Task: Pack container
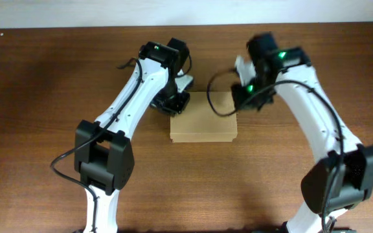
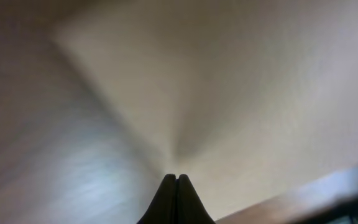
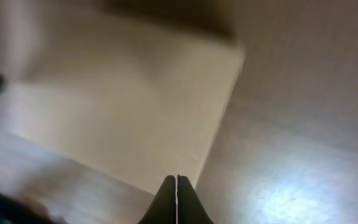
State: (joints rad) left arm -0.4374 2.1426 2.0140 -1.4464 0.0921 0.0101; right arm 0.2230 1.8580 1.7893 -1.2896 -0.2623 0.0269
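A dark brown wooden table top (image 1: 37, 84), with a fine grain that runs from left to right, fills almost the whole overhead view. Along its far edge there is a plain white strip (image 1: 173, 11); whether it is wall or floor I cannot tell. Near the far left corner lies one tiny pale speck (image 1: 2, 33). In both wrist views the wood is blurred and carries a pale shine of light.

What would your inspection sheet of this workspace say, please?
Surface: brown wooden table.
Job's things: cardboard box at centre, lid closed.
Clutter: nothing seen.
Grippers: left gripper at the box's far left corner, jaws shut, empty; right gripper at its far right corner, jaws shut, empty.
Cables: black cable loops over the box's far right edge; second cable trails front left.
Surroundings: pale wall beyond the table.
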